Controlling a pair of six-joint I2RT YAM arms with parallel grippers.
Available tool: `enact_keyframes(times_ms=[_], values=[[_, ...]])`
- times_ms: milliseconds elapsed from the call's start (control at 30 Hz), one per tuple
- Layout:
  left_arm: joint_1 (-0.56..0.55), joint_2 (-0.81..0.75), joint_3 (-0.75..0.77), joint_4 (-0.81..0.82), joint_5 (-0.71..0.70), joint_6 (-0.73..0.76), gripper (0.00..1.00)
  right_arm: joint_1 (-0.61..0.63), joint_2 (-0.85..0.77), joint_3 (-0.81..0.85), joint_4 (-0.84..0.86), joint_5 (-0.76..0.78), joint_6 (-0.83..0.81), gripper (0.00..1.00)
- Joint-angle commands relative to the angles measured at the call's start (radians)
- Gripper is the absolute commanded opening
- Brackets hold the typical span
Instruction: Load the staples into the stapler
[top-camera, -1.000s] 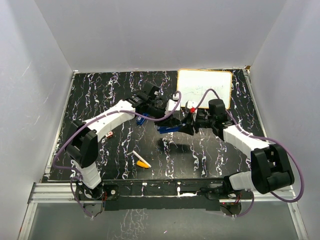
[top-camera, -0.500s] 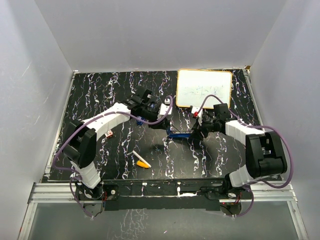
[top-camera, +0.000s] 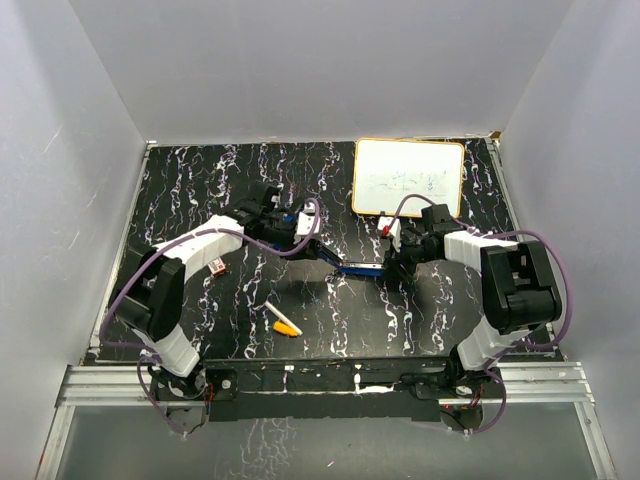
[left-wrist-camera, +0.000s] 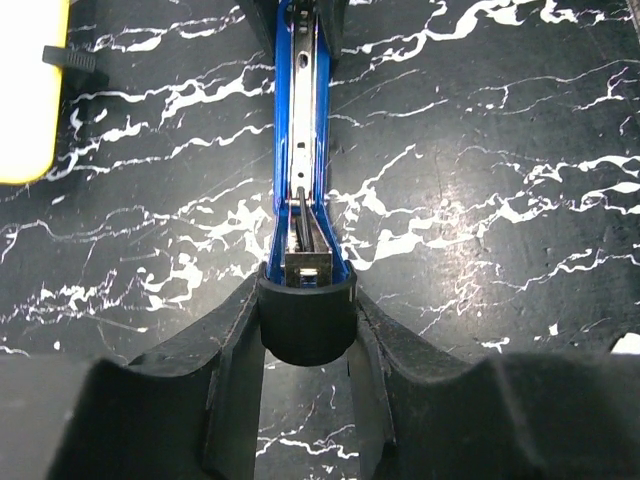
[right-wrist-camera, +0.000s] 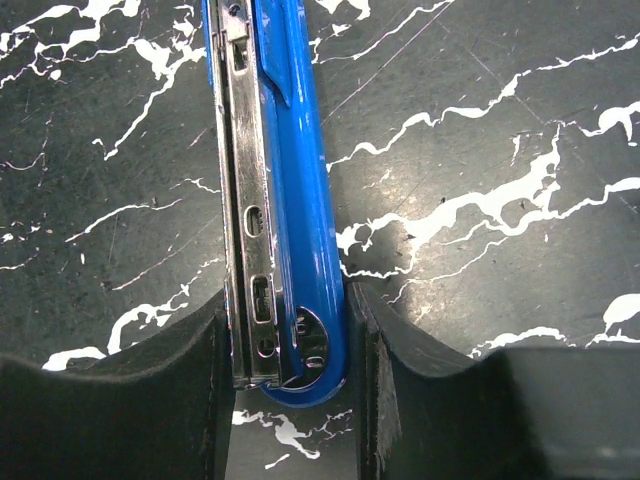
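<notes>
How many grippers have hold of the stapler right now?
2. The left gripper clamps the black end of the stapler; the right gripper clamps its blue-and-metal end. Both grips show plainly in the wrist views.

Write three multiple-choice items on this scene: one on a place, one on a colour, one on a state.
1. Where does the whiteboard lie on the table?
A. far right corner
B. near left corner
C. dead centre

2. What colour is the body of the stapler?
A. red
B. blue
C. green

3. How does the right end effector stand?
A. wide open above the table
B. shut on the stapler
C. open, holding nothing

Answers:
1 A: the top view shows it against the far edge, on the right.
2 B: both wrist views show a blue shell around a metal rail.
3 B: in the right wrist view its fingers press on both sides of the stapler.
</notes>
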Motion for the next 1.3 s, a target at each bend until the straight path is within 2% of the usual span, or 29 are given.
enact_keyframes(times_ms=[0, 267, 533, 833, 1067, 1267], values=[[0.076, -0.061, -0.054, -0.054, 0.009, -0.043, 0.00, -0.032, 0.060, 0.015, -0.020, 0.288, -0.107, 0.08], [0.133, 0.015, -0.102, -0.055, -0.005, -0.027, 0.00, -0.032, 0.158, 0.048, -0.020, 0.349, -0.109, 0.15], [0.161, 0.117, -0.048, -0.151, -0.061, 0.071, 0.21, -0.038, 0.195, 0.043, -0.025, 0.389, -0.112, 0.24], [0.167, 0.169, -0.008, -0.178, -0.084, 0.070, 0.48, -0.072, 0.178, 0.034, -0.103, 0.384, -0.158, 0.27], [0.167, 0.183, -0.016, -0.151, -0.106, 0.054, 0.55, -0.106, 0.145, 0.000, -0.136, 0.376, -0.192, 0.27], [0.167, 0.155, 0.009, -0.167, -0.136, 0.025, 0.60, -0.106, 0.130, -0.007, -0.161, 0.360, -0.158, 0.27]])
